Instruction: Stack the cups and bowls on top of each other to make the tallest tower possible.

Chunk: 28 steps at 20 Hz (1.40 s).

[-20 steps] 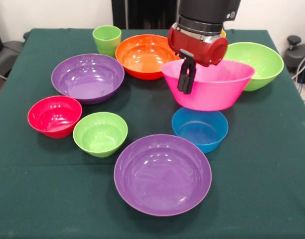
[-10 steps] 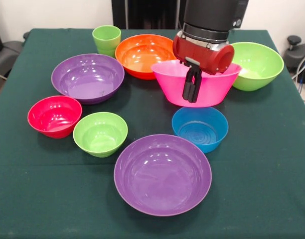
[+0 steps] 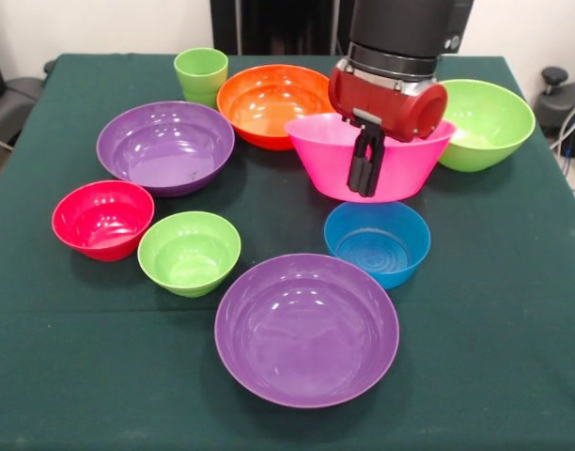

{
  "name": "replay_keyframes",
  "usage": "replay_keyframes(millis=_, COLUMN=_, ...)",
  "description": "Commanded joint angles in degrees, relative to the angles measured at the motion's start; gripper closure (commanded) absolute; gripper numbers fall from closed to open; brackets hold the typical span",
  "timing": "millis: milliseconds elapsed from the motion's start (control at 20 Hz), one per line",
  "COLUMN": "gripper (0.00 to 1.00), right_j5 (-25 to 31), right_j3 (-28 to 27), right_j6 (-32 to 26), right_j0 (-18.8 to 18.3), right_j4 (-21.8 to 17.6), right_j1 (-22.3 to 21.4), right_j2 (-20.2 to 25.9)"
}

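Note:
The big pink bowl (image 3: pixel 320 160) stands on the green table at the back, right of centre. My gripper (image 3: pixel 365 183) reaches down over its near wall, shut on that wall, with the outer finger showing dark against the pink. Around it lie a large orange bowl (image 3: pixel 269 103), a large lime green bowl (image 3: pixel 485 117), a purple bowl (image 3: pixel 165 146) at the left and another purple bowl (image 3: pixel 306 329) at the front. A small blue bowl (image 3: pixel 377 242) sits just in front of the pink one. A light green cup (image 3: pixel 201 75) stands at the back left.
A small red bowl (image 3: pixel 102 218) and a small lime green bowl (image 3: pixel 189 252) sit side by side at the left. The dark green tablecloth (image 3: pixel 494 357) covers the table to its edges. A chair and cables show beyond the right edge.
The pink bowl, held tilted and raised a second ago, has come down level onto the table and shifted a little left. The gripper has stayed on it and barely moved since.

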Motion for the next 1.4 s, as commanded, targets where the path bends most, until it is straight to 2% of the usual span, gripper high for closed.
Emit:
replay_keyframes(millis=50, gripper=1.00, right_j5=7.6, right_j3=-3.7, right_j6=1.2, right_j0=3.0, right_j4=-0.8, right_j1=0.7, right_j2=2.6)
replay_keyframes(millis=200, gripper=1.00, right_j5=13.1, right_j3=-1.5, right_j6=3.3, right_j0=5.3, right_j4=0.5, right_j1=-3.6, right_j2=1.0)
replay_keyframes(millis=350, gripper=1.00, right_j5=22.7, right_j3=0.6, right_j6=4.7, right_j0=7.5, right_j4=1.5, right_j1=-8.5, right_j2=-0.7)
replay_keyframes(millis=500, gripper=1.00, right_j5=25.5, right_j3=4.4, right_j6=6.8, right_j0=8.9, right_j4=2.5, right_j1=-11.7, right_j2=-1.8)
replay_keyframes(millis=700, gripper=1.00, right_j5=22.7, right_j3=9.3, right_j6=11.9, right_j0=11.2, right_j4=3.9, right_j1=-12.9, right_j2=-5.0)
replay_keyframes(millis=900, gripper=1.00, right_j5=17.0, right_j3=12.4, right_j6=18.3, right_j0=12.9, right_j4=6.9, right_j1=-9.6, right_j2=-8.4)
replay_keyframes(millis=1100, gripper=1.00, right_j5=11.6, right_j3=13.6, right_j6=19.2, right_j0=12.9, right_j4=9.9, right_j1=-6.1, right_j2=-9.7)
replay_keyframes(millis=1250, gripper=1.00, right_j5=9.8, right_j3=13.3, right_j6=20.4, right_j0=13.3, right_j4=11.3, right_j1=-3.7, right_j2=-11.7)
replay_keyframes(millis=1400, gripper=1.00, right_j5=7.4, right_j3=13.8, right_j6=20.0, right_j0=11.7, right_j4=12.8, right_j1=-2.4, right_j2=-11.2)
